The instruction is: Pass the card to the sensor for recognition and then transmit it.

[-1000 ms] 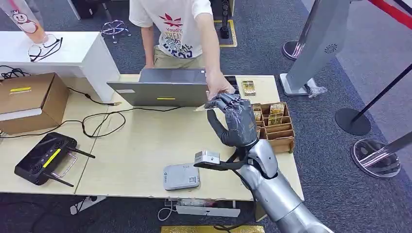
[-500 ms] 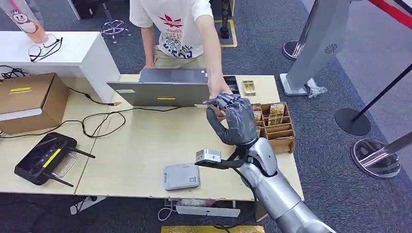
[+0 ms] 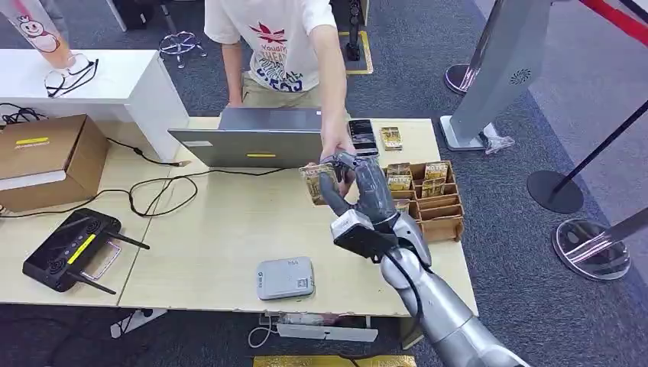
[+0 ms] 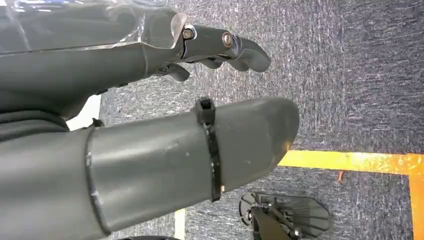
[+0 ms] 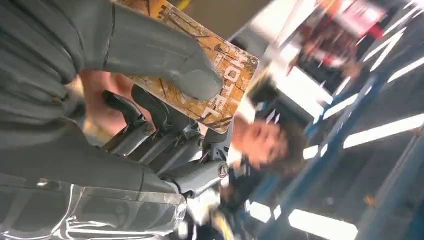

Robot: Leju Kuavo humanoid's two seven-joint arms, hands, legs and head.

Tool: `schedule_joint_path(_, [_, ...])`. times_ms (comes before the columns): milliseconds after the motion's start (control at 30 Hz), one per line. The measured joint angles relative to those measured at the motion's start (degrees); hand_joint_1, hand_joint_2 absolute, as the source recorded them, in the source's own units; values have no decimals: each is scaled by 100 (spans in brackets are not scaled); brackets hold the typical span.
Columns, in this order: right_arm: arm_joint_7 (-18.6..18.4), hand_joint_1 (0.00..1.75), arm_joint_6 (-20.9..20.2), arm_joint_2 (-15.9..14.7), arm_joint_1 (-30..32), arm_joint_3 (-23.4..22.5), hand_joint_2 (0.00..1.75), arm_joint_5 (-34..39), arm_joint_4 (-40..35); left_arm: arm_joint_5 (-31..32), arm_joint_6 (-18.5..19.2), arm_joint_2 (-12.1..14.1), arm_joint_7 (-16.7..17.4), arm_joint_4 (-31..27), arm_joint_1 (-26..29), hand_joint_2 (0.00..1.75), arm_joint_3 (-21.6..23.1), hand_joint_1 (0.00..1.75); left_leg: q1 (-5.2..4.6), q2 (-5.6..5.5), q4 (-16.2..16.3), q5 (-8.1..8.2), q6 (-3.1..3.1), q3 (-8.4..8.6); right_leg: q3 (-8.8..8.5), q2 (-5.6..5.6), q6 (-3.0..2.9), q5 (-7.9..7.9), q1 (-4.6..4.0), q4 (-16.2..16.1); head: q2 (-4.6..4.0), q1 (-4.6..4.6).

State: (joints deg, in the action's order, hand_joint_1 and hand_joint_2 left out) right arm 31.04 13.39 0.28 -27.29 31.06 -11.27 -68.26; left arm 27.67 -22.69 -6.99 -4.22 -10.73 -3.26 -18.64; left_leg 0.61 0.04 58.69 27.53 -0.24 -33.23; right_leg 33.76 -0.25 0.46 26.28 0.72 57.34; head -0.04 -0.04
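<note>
Your right robot hand (image 3: 359,187) is gripping the card (image 3: 315,183) between its thumb and fingers, holding it up above the far right part of the desk (image 3: 214,222), just in front of the laptop (image 3: 252,141), while a person's hand (image 3: 336,145) is reaching over from the far edge and touching the robot hand's fingertips. The grey sensor (image 3: 284,277) is lying near the desk's near edge, well apart from the card, and the wooden card rack (image 3: 432,195) is sitting by the right edge; your left robot hand (image 4: 150,125) is hanging over the carpet with its fingers apart, holding nothing
</note>
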Motion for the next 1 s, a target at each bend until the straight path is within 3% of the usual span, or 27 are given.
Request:
schedule_joint_path(267, [-267,175,-1840,-2,1,-20,175,1980,-166,-9,35,4,7,0,4,0,-2,0,0,0,0,0,0,0,0,0,0,0,0,0,0,0])
schedule_joint_path(333, [-350,175,-2120,-2,1,-18,175,2301,-166,-11,50,4,7,0,4,0,-2,0,0,0,0,0,0,0,0,0,0,0,0,0,0,0])
schedule_joint_path(633, [-533,175,-2513,-2,73,70,175,2515,-135,-7,55,4,7,0,1,0,-7,0,0,0,0,0,0,0,1,1,0,0,0,0,0,0])
schedule_joint_path(1000, [-774,175,-2668,44,8,609,175,2469,491,96,101,4,55,0,-23,0,-4,0,1,0,0,0,0,-1,0,1,0,0,0,0,0,0])
